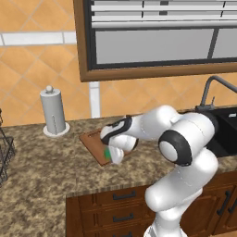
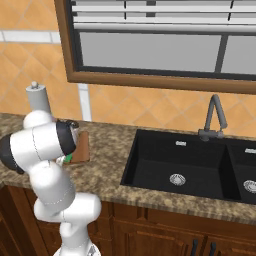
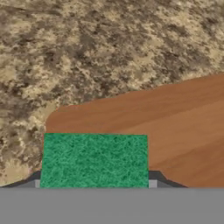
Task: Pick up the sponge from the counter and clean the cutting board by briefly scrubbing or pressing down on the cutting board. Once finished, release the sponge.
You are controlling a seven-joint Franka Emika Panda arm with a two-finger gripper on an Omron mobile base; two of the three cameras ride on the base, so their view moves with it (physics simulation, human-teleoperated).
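Bare counter (image 1: 51, 162) left of cutting board (image 1: 92, 141); paper-towel holder (image 1: 53, 111) behind

This is a home kitchen. A speckled granite tabletop (image 2: 107, 145) runs over dark wooden drawers (image 1: 115, 208), with a black double sink (image 2: 185, 167) and a dark faucet (image 2: 214, 119) set into it. Orange tiles (image 1: 41, 69) cover the wall under a wood-framed window (image 2: 150, 45), and a paper towel holder (image 1: 53, 112) stands by the wall.
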